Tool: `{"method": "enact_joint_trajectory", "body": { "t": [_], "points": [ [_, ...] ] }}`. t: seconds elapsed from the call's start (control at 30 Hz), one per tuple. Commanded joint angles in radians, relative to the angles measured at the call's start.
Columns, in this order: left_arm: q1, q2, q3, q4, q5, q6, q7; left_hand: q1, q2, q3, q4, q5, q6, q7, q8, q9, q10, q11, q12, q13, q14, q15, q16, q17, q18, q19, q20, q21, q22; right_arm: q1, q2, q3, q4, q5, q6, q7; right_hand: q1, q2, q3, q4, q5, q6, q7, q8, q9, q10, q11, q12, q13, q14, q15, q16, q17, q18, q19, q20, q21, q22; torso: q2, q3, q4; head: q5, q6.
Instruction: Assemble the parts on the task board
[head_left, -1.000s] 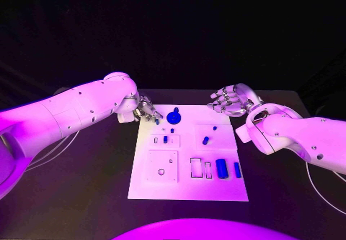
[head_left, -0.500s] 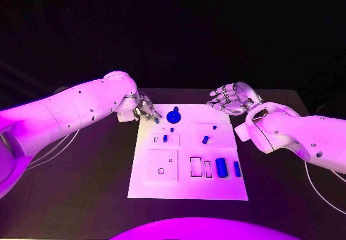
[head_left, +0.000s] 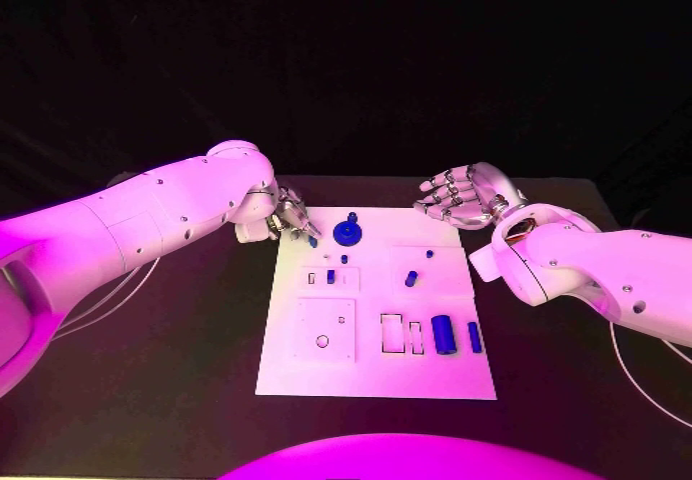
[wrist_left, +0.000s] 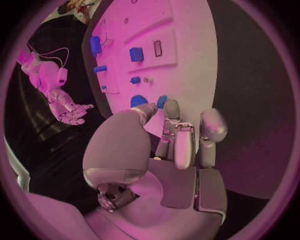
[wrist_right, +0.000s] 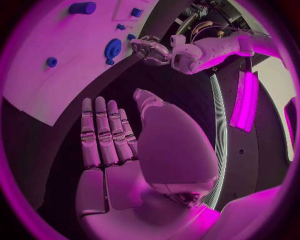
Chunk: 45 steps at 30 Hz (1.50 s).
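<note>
Both arms hover: left robot hand (head_left: 293, 218) pinching, right robot hand (head_left: 459, 197) spread.

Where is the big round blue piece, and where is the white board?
round blue piece (head_left: 348, 235), head view, middle of its disc.
task board (head_left: 375, 375), head view, bare near end of the plate.

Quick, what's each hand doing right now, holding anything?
Left hand: pinching a small blue part at the task board's far corner.
Right hand: open, holding nothing.
</note>
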Motion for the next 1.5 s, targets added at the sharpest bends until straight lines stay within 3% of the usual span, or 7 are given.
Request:
{"method": "enact_joint_trajectory", "body": {
  "t": [0.03, 0.13, 0.3, 0.53, 0.67, 1.17, 1.5],
  "points": [
    [-0.001, 0.005, -0.001, -0.004, 0.005, 0.021, 0.004, 0.013, -0.001, 0.009, 0.001, 0.003, 0.004, -0.006, 0.003, 0.001, 0.001, -0.008, 0.005, 0.002, 0.055, -0.007, 0.007, 0.089, 0.01, 0.003, -0.005, 0.005, 0.002, 0.0, 0.0, 0.0, 0.001, 0.0, -0.001, 0.017, 0.009, 0.0, 0.005, 0.001, 0.003, -0.009, 0.042, 0.001, -0.001, -0.001, 0.008, -0.004, -0.001, 0.004, 0.003, -0.005, -0.001, 0.007, -0.003, 0.001, -0.002, -0.001, 0.001, 0.0001, -0.0008, -0.001, -0.001],
    [-0.002, 0.005, -0.001, -0.003, 0.006, 0.022, 0.004, 0.018, -0.002, 0.017, -0.004, 0.003, 0.005, -0.007, 0.005, 0.001, 0.002, -0.008, 0.004, 0.001, 0.056, -0.008, 0.008, 0.09, 0.01, 0.003, -0.005, 0.005, 0.002, 0.0, 0.0, 0.0, 0.001, 0.0, -0.001, 0.017, 0.009, 0.0, 0.005, 0.001, 0.003, -0.009, 0.042, 0.001, -0.001, -0.001, 0.008, -0.004, -0.001, 0.004, 0.003, -0.005, -0.001, 0.007, -0.003, 0.001, -0.002, -0.001, 0.0, -0.0002, -0.0005, -0.002, -0.002],
    [-0.002, 0.003, -0.001, 0.004, 0.005, 0.023, 0.004, 0.08, -0.023, 0.154, -0.099, 0.012, -0.006, -0.003, 0.021, 0.01, 0.013, -0.008, -0.005, -0.009, 0.058, -0.011, 0.011, 0.096, 0.008, 0.009, -0.01, 0.012, 0.013, 0.0, 0.0, 0.0, 0.002, 0.0, -0.001, 0.017, 0.009, 0.0, 0.005, 0.001, 0.005, -0.008, 0.042, 0.001, -0.001, 0.0, 0.008, -0.005, -0.004, 0.005, 0.003, -0.006, -0.003, 0.007, -0.003, 0.001, -0.002, -0.004, 0.0, 0.0003, 0.0004, -0.002, -0.004],
    [-0.004, -0.016, -0.001, 0.037, 0.012, -0.022, 0.01, 0.022, -0.059, 0.308, -0.176, 0.028, 0.005, 0.003, 0.051, 0.026, 0.044, -0.006, 0.008, 0.001, 0.063, -0.007, 0.017, 0.108, 0.005, 0.021, -0.005, 0.029, 0.037, 0.0, 0.0, 0.0, 0.001, 0.001, -0.002, 0.019, 0.008, 0.0, 0.005, 0.001, 0.009, -0.008, 0.043, 0.001, -0.002, 0.001, 0.009, -0.006, -0.008, 0.006, 0.003, -0.009, -0.006, 0.007, -0.002, 0.002, -0.002, -0.008, -0.001, 0.0, 0.0005, -0.001, -0.005],
    [-0.005, -0.038, 0.002, 0.068, 0.016, -0.055, 0.021, -0.014, -0.089, 0.367, -0.21, 0.074, 0.034, -0.006, 0.055, 0.03, 0.083, -0.014, 0.033, 0.035, 0.067, -0.015, 0.021, 0.117, -0.001, 0.041, -0.012, 0.049, 0.068, -0.001, -0.001, 0.0, -0.002, 0.003, -0.011, 0.022, 0.008, 0.0, 0.007, 0.0, 0.014, -0.006, 0.043, 0.001, -0.003, 0.001, 0.009, -0.007, -0.013, 0.007, 0.004, -0.012, -0.01, 0.007, -0.002, 0.002, -0.002, -0.013, -0.003, -0.0003, 0.0008, 0.0, -0.008],
    [-0.004, -0.17, 0.01, 0.269, 0.079, -0.186, 0.026, -0.059, -0.119, 0.397, -0.236, 0.162, 0.081, -0.021, 0.038, 0.035, 0.145, -0.029, 0.068, 0.101, 0.069, -0.028, 0.021, 0.115, -0.011, 0.074, -0.025, 0.079, 0.119, -0.001, -0.008, 0.0, -0.008, 0.01, -0.027, 0.029, 0.009, -0.003, 0.013, -0.001, 0.051, -0.002, 0.043, 0.001, -0.008, 0.002, 0.01, -0.016, -0.035, 0.013, 0.005, -0.026, -0.027, 0.007, -0.001, 0.003, -0.002, -0.036, -0.004, 0.0018, 0.0031, 0.01, -0.007],
    [-0.01, -0.238, 0.009, 0.378, 0.063, -0.226, 0.02, -0.063, -0.122, 0.398, -0.238, 0.174, 0.086, -0.023, 0.037, 0.037, 0.152, -0.031, 0.074, 0.112, 0.069, -0.03, 0.021, 0.115, -0.013, 0.08, -0.027, 0.084, 0.129, -0.001, -0.013, 0.0, -0.007, 0.012, -0.024, 0.028, 0.008, -0.004, 0.013, -0.001, 0.052, -0.001, 0.044, 0.001, -0.009, 0.001, 0.011, -0.019, -0.039, 0.013, 0.007, -0.029, -0.03, 0.007, -0.001, 0.004, -0.002, -0.04, -0.005, 0.0021, 0.0048, 0.014, -0.012]
  ]
}}
